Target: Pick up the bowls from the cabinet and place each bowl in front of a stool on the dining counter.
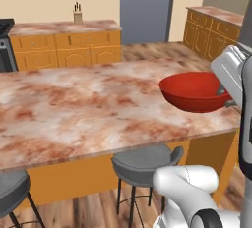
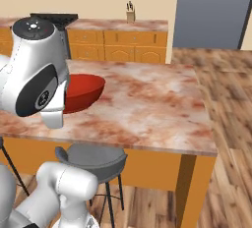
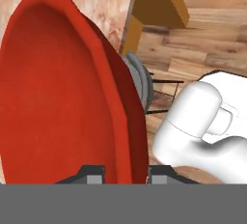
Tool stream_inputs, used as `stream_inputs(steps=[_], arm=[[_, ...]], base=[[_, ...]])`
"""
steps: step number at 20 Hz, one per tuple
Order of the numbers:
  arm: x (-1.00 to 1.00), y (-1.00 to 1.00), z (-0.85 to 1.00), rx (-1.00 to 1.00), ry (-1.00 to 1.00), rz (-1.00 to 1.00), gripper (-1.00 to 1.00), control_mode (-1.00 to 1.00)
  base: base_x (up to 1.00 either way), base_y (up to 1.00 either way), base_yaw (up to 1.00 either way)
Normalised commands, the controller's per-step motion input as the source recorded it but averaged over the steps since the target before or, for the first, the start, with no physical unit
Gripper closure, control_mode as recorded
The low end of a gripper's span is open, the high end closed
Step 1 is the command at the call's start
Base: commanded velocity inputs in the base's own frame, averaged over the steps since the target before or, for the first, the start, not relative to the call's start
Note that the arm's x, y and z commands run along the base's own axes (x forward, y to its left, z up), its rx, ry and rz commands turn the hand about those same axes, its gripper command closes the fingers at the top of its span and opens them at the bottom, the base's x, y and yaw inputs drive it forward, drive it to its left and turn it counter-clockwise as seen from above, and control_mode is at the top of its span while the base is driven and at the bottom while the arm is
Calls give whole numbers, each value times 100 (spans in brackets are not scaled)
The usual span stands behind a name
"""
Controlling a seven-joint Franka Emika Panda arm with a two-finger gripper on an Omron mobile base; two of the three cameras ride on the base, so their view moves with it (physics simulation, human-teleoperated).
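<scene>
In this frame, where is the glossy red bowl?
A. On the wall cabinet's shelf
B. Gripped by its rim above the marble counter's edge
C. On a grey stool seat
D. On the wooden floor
B: the gripper clamps the glossy red bowl by its rim over the mottled marble dining counter.

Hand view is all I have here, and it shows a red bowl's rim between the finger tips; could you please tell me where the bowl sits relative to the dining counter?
Observer: The red bowl is held above the dining counter, near its front edge at the end the arm reaches from.
Operator: Thank you. Is there a stool near that spot?
Observer: Yes, a grey stool stands below the counter edge, a little to the left of the bowl in the left base view.
Operator: Is the second bowl on the counter yet?
Observer: No, the marble top carries no other bowl in either base view.
Operator: And the grip?
Observer: The gripper is shut on the bowl's rim.
</scene>
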Motion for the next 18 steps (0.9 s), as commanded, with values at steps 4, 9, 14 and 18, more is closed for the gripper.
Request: stream_inputs(steps=[4, 9, 14, 18], arm=[[25, 1, -8, 0, 0, -1, 100, -100], [100, 0, -59, 0, 0, 0, 100, -100], [100, 1, -100, 0, 0, 0, 100, -100], [100, 4, -100, 0, 0, 0, 100, -100]], base=[[54, 26, -8], [0, 0, 0], [0, 0, 0], [0, 0, 0]])
